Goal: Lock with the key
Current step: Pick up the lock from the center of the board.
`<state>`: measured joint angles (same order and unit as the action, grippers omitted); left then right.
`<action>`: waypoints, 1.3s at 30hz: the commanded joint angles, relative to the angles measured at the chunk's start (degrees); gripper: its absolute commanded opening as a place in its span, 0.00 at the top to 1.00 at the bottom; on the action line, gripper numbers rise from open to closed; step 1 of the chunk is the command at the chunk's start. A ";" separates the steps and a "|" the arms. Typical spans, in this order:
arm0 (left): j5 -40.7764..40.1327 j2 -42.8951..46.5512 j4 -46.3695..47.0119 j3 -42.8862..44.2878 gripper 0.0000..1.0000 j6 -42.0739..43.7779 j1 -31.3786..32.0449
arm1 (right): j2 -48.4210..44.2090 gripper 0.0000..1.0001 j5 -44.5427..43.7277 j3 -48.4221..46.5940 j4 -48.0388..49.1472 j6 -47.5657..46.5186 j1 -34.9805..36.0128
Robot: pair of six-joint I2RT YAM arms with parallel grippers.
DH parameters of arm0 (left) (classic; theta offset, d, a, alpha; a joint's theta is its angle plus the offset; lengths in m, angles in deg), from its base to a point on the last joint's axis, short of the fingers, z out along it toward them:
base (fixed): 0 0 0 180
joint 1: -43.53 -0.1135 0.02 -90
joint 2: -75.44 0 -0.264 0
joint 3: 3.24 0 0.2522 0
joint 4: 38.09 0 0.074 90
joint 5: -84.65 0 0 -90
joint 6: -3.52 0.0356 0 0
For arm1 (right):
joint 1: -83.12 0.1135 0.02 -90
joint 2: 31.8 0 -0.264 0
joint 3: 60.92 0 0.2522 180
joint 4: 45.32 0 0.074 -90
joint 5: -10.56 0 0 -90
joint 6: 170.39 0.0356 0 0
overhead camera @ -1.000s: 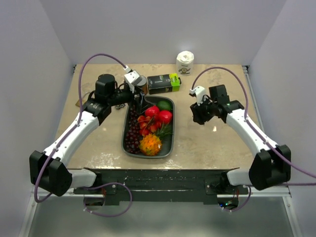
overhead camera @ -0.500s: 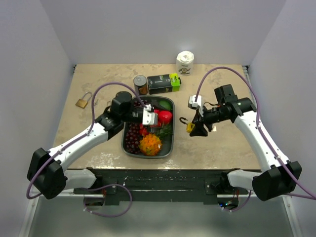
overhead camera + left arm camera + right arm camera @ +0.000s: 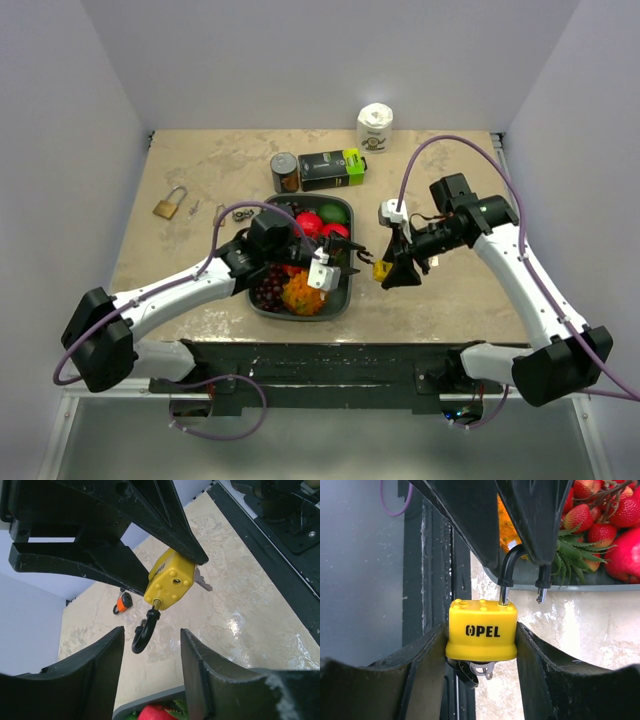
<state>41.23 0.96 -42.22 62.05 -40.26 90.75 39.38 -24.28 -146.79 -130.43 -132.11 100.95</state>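
A yellow padlock marked OPEL point(image 3: 481, 630) is clamped by its sides in my right gripper point(image 3: 481, 628), held above the table just right of the fruit tray. Its black shackle point(image 3: 512, 567) is open, one end free. A key with a black head point(image 3: 470, 669) sticks out of its underside. From above, the padlock point(image 3: 381, 268) sits between both grippers. My left gripper point(image 3: 345, 262) is open and empty, over the tray's right edge. In the left wrist view the shackle point(image 3: 142, 632) hangs just ahead of my open fingers point(image 3: 100, 660), not touching them.
A grey tray point(image 3: 300, 316) of fruit lies under the left arm. A brass padlock point(image 3: 168, 205) and loose keys point(image 3: 240, 213) lie at the left. A can point(image 3: 285, 172), a black-green box point(image 3: 332, 168) and a paper roll point(image 3: 375, 127) stand at the back. A small orange lock point(image 3: 121, 603) lies on the table.
My left arm has swung from the back left across the tray toward the padlock. My right gripper has moved left and nearer with the yellow padlock.
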 commanded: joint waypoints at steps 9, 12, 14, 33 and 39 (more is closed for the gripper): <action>-1.33 -1.81 0.04 2.70 0.66 7.39 1.82 | -1.92 1.00 4.17 -1.98 -0.81 0.40 2.83; -0.71 -1.64 -0.57 2.88 0.76 8.36 2.17 | -1.31 1.00 4.70 -2.06 -0.98 0.92 2.92; -0.45 -1.37 -1.54 2.79 0.79 10.20 2.70 | -0.60 1.00 4.87 -2.24 -0.63 2.15 2.92; 7.11 0.12 2.85 5.51 1.00 -26.42 -3.98 | -11.41 0.01 -12.18 0.30 19.58 19.56 2.74; 8.17 -0.23 6.28 6.83 1.00 -34.69 -4.16 | -12.55 0.01 -10.16 1.19 16.42 11.83 2.74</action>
<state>45.45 -0.52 -44.48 64.91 -65.94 86.53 26.20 -33.90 -146.55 -114.58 -116.13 103.70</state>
